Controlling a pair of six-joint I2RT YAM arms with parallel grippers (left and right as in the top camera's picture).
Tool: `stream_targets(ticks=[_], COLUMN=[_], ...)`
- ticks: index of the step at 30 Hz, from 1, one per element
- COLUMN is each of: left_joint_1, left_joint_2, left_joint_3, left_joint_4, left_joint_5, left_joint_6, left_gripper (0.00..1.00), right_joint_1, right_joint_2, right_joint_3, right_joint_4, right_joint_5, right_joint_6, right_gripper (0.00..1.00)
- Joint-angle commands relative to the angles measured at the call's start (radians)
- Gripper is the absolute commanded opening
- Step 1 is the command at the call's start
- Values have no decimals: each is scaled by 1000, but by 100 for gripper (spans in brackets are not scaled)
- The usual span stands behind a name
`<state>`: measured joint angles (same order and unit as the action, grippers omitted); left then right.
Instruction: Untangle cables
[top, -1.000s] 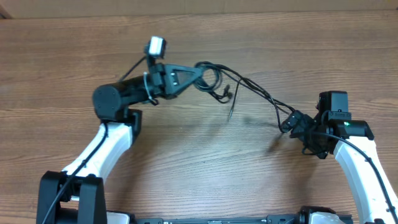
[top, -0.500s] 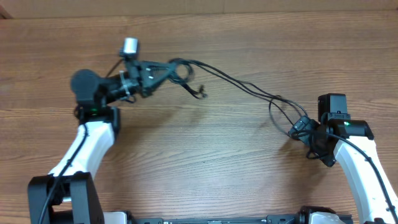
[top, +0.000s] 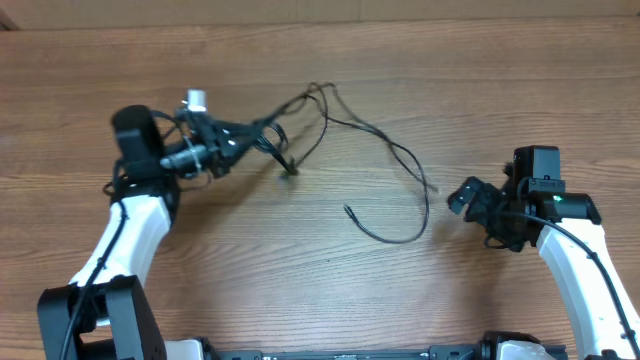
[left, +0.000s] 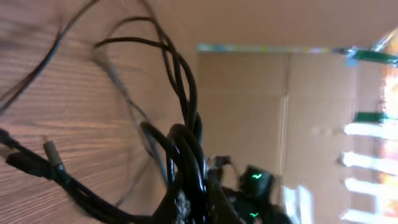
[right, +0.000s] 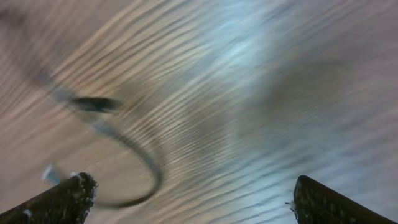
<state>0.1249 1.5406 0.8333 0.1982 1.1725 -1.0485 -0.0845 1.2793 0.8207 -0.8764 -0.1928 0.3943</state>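
The cables (top: 274, 134) are thin black cords. My left gripper (top: 252, 137) is shut on their bunched part at the table's left. From there, loops trail right across the wood and end in a loose tip (top: 349, 209) near the middle. In the left wrist view the cables (left: 185, 140) rise in a thick bundle from my left gripper (left: 194, 210), and a small plug (left: 52, 153) hangs to the left. My right gripper (top: 468, 196) stands open and empty, just right of the cords. In the right wrist view my right gripper (right: 193, 200) is wide, with a blurred cable (right: 147, 167) on the table beyond it.
The wooden table (top: 300, 280) runs under everything. Both white arms reach in from the front edge, the left arm (top: 130, 235) and the right arm (top: 580, 270). A cardboard wall lines the far edge.
My left gripper has swung left with the bundle. The cord ends that reached my right gripper have come away and now lie slack on the table. The right arm has barely moved.
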Motion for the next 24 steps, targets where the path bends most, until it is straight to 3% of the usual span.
stream_targets(ticks=[1, 4, 9, 13, 15, 17, 24], left_joint_1=[-128, -282, -519, -665, -689, -690, -690], left_joint_2=[-11, -11, -39, -97, -121, -149, -227], left_joint_3=[3, 4, 19, 134, 207, 297, 356], left_joint_4=[-189, -316, -458, -642, -723, -829, -898], left_joint_5=[-248, -438, -581, -723, -716, -620, -305], left_joint_6=[426, 636, 963, 1074, 1100, 1186, 1413], left_gripper=[4, 4, 4, 4, 4, 4, 4], right_joint_1=[-2, -2, -2, -1, -1, -1, -1], right_joint_2=[-1, -1, -24, -96, -134, -212, -425], right_joint_3=[4, 5, 5, 5, 5, 5, 5], right_joint_4=[27, 35, 37, 21, -5, -47, -76], right_joint_5=[-282, -354, -471, -492, -524, -559, -761], right_joint_6=[-204, -239, -297, -348, -417, -513, -699], right_gripper=[100, 100, 100, 100, 100, 100, 100])
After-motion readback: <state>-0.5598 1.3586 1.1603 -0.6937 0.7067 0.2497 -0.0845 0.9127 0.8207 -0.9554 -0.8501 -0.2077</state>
